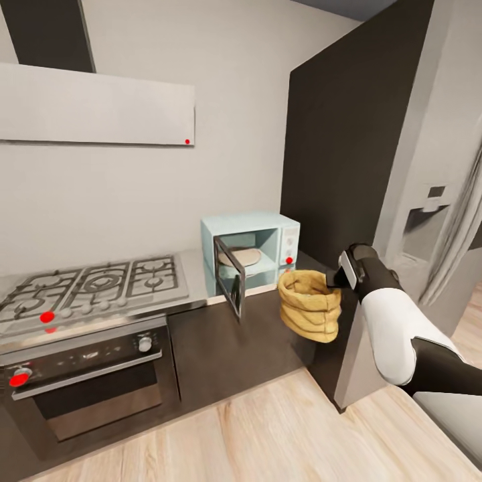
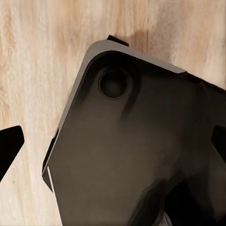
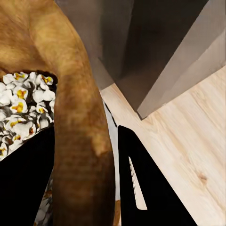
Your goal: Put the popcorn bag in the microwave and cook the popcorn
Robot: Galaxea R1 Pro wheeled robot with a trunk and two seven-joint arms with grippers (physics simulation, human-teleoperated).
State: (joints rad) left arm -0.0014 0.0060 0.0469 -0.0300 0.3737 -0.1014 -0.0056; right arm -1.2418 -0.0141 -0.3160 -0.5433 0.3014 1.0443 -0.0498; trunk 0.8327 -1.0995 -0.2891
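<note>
Tan popcorn bag (image 1: pixel 310 304) hangs upright, mouth up, rim clamped by right tool (image 1: pixel 343 276).

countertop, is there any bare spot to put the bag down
Only a narrow strip of countertop lies bare, between the gas hob and the microwave. The microwave's open door swings out over the front edge, crowding it. The right end effector holds the popcorn bag right of the microwave.

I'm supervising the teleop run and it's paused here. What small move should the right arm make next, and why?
Probably carry the popcorn bag left toward the microwave: its door hangs open, and the right gripper holds the bag in the air just beside it.
</note>
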